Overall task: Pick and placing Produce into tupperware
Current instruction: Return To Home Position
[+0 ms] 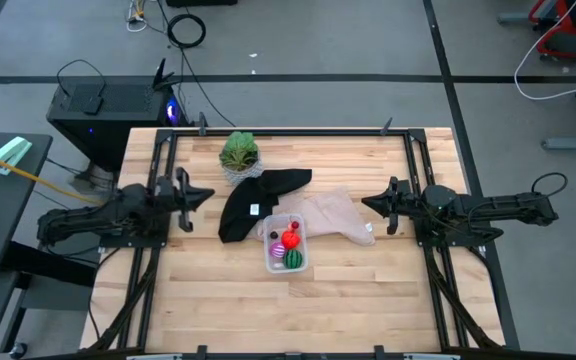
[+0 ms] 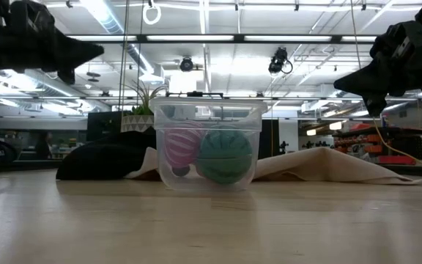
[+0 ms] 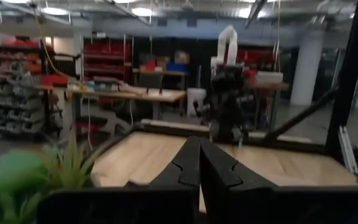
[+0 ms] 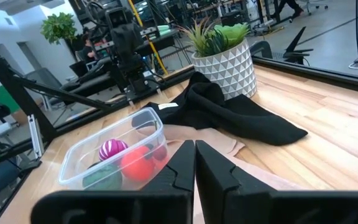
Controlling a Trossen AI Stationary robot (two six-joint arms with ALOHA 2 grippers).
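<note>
The clear tupperware stands on the table's middle, seen also in the low view and the right wrist view. Inside it lie a red fruit, a striped purple-magenta fruit and a green melon-like fruit. My left gripper hovers shut at the table's left, pointing level toward the middle, its fingers closed together in its own wrist view. My right gripper hovers shut at the right, facing the tub. Neither holds anything.
A black cloth lies just behind and left of the tub, a beige cloth to its right. A potted leafy plant in a white pot stands at the far middle. Bare wood lies along the near edge.
</note>
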